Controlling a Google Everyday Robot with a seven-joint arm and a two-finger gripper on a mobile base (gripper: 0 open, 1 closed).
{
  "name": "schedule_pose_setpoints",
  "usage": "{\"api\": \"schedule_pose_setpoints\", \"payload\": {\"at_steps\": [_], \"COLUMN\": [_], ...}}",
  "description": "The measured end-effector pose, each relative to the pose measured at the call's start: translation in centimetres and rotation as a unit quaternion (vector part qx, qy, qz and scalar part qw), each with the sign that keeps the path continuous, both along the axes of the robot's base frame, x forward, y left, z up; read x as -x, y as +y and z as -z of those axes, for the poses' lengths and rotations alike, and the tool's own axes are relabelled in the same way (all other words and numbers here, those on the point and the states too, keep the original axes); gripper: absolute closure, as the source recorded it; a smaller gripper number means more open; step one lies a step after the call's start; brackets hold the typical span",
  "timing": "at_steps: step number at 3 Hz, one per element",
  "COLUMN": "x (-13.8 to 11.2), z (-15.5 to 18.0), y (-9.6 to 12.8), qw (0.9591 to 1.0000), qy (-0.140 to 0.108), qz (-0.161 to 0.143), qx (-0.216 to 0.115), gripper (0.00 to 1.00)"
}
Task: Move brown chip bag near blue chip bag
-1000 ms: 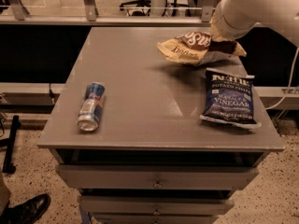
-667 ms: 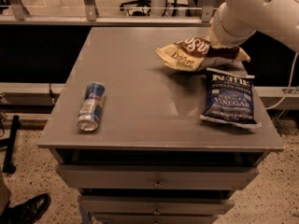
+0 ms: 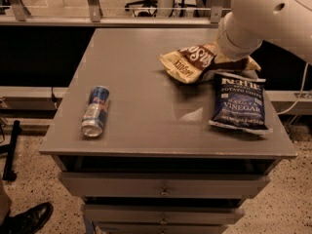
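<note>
The brown chip bag has tan ends and white lettering. It sits at the table's back right, with its right end raised under my white arm. My gripper is at that end, mostly hidden by the wrist, and is opening to let go of the bag. The blue chip bag, marked "potato chips" and "vinegar", lies flat just in front of the brown bag near the table's right edge. The two bags almost touch.
A blue and silver drink can lies on its side at the front left of the grey table. Drawers sit below the tabletop. A shoe is on the floor at the lower left. A glass railing runs behind the table.
My arm has brought the brown chip bag a little down and forward, closer to the blue bag's top edge. The blue bag and the can have not moved.
</note>
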State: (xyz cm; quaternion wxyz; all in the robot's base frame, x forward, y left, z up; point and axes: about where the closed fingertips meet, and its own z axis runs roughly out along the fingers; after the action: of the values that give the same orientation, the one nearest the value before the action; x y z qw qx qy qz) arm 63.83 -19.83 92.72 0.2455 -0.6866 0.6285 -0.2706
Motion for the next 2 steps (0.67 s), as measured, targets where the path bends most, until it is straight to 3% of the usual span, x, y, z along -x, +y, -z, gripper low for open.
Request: {"api": "schedule_pose_setpoints", "payload": {"at_steps": [1,2], "x": [0.3,0.2], "z": [0.3,-0.7], "y": [-0.3,-2.4], "qw": [0.9998,0.9984], "qy": [0.007,0.003], "qz": [0.011,0.034], "qx": [-0.013,-0.044], "gripper": [0.05,0.0]}}
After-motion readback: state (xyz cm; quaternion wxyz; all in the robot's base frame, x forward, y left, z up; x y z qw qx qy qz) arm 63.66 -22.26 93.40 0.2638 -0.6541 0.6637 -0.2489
